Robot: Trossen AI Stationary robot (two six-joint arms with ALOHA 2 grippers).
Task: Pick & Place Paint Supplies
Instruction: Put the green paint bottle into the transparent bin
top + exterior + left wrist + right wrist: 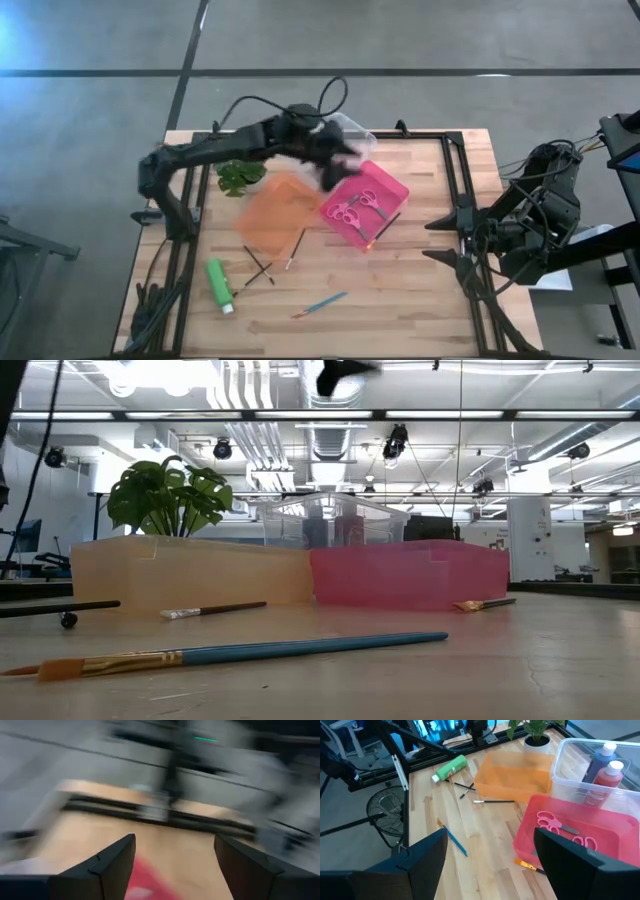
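Observation:
My left gripper (335, 165) is open and empty, in the air over the seam between the clear tray (352, 128) and the pink tray (392, 190); its wrist view is smeared. Three pink-handled scissors (555, 826) lie in the pink tray. A blue bottle (600, 757) and a red bottle (605, 780) stand in the clear tray. A green bottle (218, 283) lies on its side on the table. Thin brushes (262, 268) lie near it, and a blue-handled brush (322, 303) lies nearer the front edge. My right gripper (490, 862) is open and empty at the table's right edge.
An orange tray (275, 212) sits left of the pink tray, with a leafy plant (240, 175) behind it. Another brush (385, 225) lies at the pink tray's near right side. Black frame rails (455, 190) run along the table's sides.

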